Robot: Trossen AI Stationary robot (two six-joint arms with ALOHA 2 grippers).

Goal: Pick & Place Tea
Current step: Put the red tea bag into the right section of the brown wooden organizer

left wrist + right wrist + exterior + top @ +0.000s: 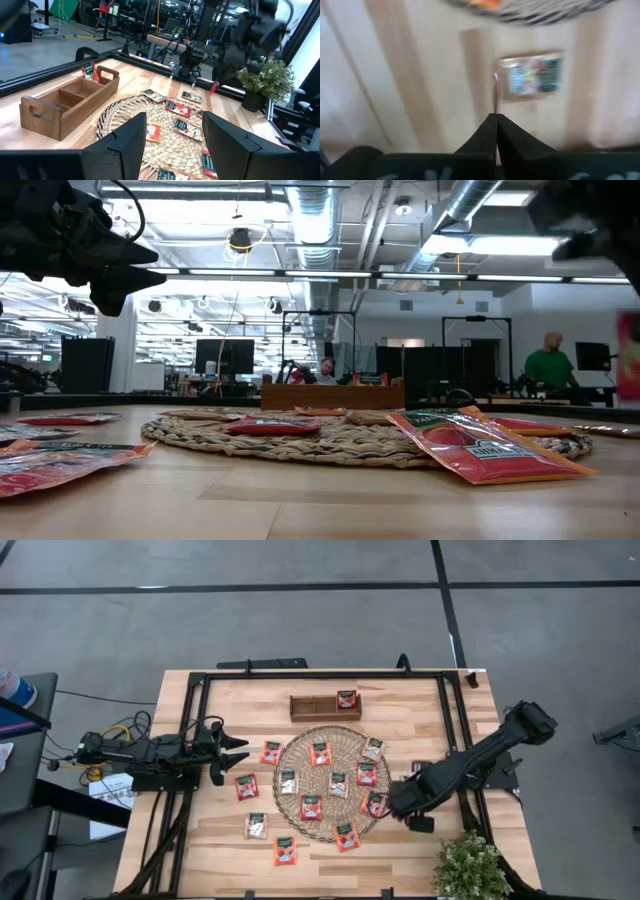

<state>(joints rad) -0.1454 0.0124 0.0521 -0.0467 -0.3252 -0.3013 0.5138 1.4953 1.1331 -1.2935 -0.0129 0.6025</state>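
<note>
Several red-orange and a few beige tea packets lie flat on the round woven mat (345, 735) and on the wood around it, such as a red one (246, 787) and a beige one (256, 826). One red packet (347, 698) stands in the right compartment of the wooden tray (312, 707). My right gripper (392, 802) is at the mat's right edge, shut on a red packet (376, 804). My left gripper (240, 750) is open and empty, left of the mat; it also shows in the left wrist view (175, 130). My right gripper pinches the red packet between its two shut fingers. The right wrist view shows the packet's thin edge (496, 95) sticking out past the fingertips. The packet (212, 89) hangs below the gripper, lifted clear of the table, as the low view (628, 370) also shows.
A potted plant (468, 865) stands at the near right corner. A black frame rail (200, 730) runs around the table top. A beige packet (532, 77) lies on bare wood ahead of my right gripper. People sit at desks in the room beyond the table.
</note>
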